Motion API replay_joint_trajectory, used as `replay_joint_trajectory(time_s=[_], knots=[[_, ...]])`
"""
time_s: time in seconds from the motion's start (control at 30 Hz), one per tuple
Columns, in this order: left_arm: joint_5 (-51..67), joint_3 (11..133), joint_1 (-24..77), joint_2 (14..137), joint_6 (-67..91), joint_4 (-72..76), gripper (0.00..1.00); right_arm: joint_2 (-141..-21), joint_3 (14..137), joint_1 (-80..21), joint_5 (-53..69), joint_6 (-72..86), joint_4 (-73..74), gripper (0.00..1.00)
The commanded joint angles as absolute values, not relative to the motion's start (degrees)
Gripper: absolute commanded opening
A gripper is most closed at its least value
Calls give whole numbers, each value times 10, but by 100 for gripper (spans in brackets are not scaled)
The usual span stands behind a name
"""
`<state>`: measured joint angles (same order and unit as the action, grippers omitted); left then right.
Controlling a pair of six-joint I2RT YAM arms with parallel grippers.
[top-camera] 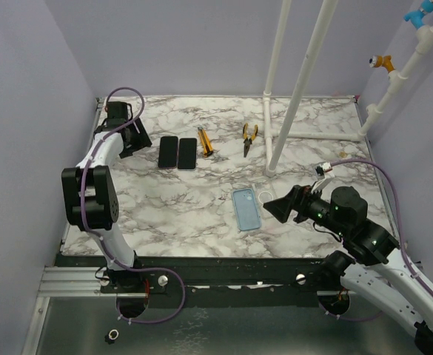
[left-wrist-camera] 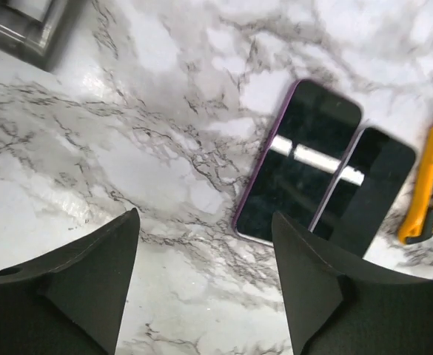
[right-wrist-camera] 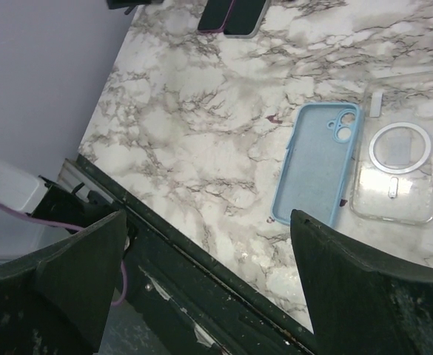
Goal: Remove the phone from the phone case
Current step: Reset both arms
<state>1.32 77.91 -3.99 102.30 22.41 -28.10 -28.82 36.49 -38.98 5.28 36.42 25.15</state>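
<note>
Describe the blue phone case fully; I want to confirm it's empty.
The blue case lies flat on the marble table, hollow side up and empty, no phone inside. It looks like soft, matte, light-blue rubber, with rounded corners and a camera cutout with two holes at one corner. A clear case lies close beside it; contact is unclear.

The left arm [top-camera: 90,192] rises from its base at the seven o'clock edge of the desk [top-camera: 201,222]. It folds at the elbow and stretches out toward ten o'clock, with the wrist tipped downward. The left fingers [left-wrist-camera: 90,281] stand apart with nothing between them, their tips aimed toward three o'clock above the surface. The right arm [top-camera: 364,244] leans in from five o'clock, its forearm low and its wrist facing nine o'clock. The right fingers [right-wrist-camera: 68,274] are spread wide, grip nothing and hang clear of the desk.
</note>
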Motion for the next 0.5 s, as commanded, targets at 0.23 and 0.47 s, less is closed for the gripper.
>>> replay_joint_trajectory(time_s=[0.23,0.47], knots=[[-193,587,109,772,399,-255,95,-266,357,-388,-150,406,297,94],[-199,523,156,691,432,-263,99,-278,346,-388,-196,441,292,100]])
